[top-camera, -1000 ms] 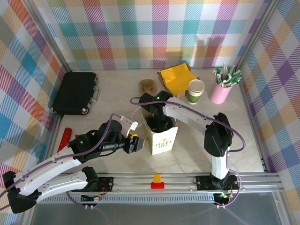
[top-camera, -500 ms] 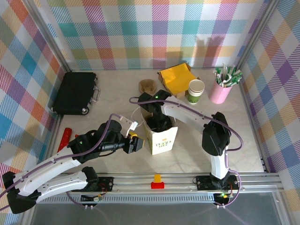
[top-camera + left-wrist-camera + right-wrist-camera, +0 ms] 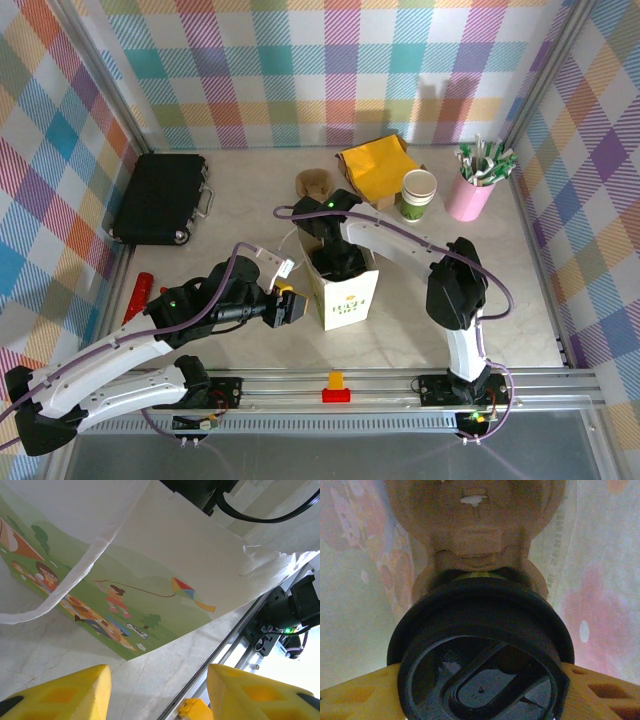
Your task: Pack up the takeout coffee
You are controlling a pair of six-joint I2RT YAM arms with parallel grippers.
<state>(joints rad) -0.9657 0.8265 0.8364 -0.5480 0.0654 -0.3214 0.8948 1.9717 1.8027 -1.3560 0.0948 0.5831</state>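
Pale surface (image 3: 250,210) inside plaid walls, top view. Left arm (image 3: 110,355) comes in from 7 o'clock, right arm (image 3: 455,290) from 5 o'clock and bends back toward centre. Black case (image 3: 160,198) lies flat at 10 o'clock. White paper bag (image 3: 348,295) with a green print stands upright near centre, mouth open.

Right end effector (image 3: 340,262) is down inside the bag mouth. On the right wrist view the end effector (image 3: 480,680) is pinching the takeout coffee (image 3: 480,645). Its black lid sits between the yellow fingers (image 3: 355,692), touching both sides. So the coffee is inside the bag, bag walls all round. A brown pulp piece (image 3: 475,525) is just beyond the lid at 12 o'clock.

Left end effector (image 3: 290,308) is just beside the bag at its 9 o'clock. On the left wrist view its yellow fingers (image 3: 60,690) are spread with nothing between them. The bag's printed side (image 3: 165,570) is ahead of them, apart, and the handle strap (image 3: 70,592) hangs loose.

Yellow napkin box (image 3: 378,168) at 1 o'clock. Pink cup (image 3: 472,195) of straws at 2 o'clock. Lidless cream-and-green cup (image 3: 418,195) sits between those two. Brown tray piece (image 3: 315,184) at 12 o'clock. Red item (image 3: 138,297) at 9 o'clock by the wall.
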